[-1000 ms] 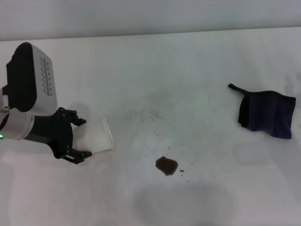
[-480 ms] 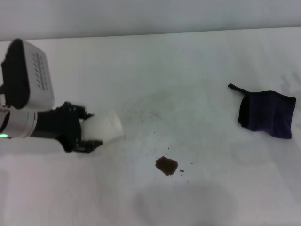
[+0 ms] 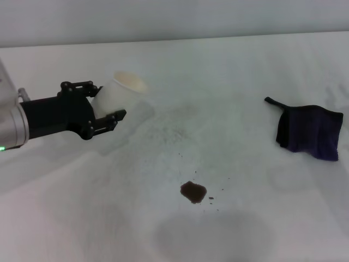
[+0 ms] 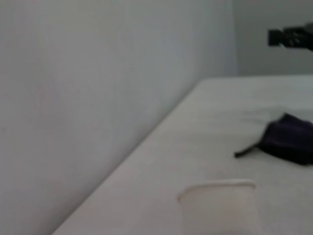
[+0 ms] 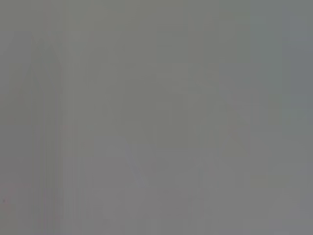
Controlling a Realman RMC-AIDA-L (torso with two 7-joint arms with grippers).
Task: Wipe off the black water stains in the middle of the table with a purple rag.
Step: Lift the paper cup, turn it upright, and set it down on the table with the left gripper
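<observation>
Head view: left pincer seemingly around cup

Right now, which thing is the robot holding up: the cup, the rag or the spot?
The white paper cup, gripped by the left gripper.

White paper cup at left, above the white matte table; dark blotchy stain centre-front on it; dark purple cloth rag far right.

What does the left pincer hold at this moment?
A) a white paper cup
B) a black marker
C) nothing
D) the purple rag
A: in the head view the left pincer is shut on the white paper cup, raised above the table; the purple rag lies untouched at the right.
</observation>
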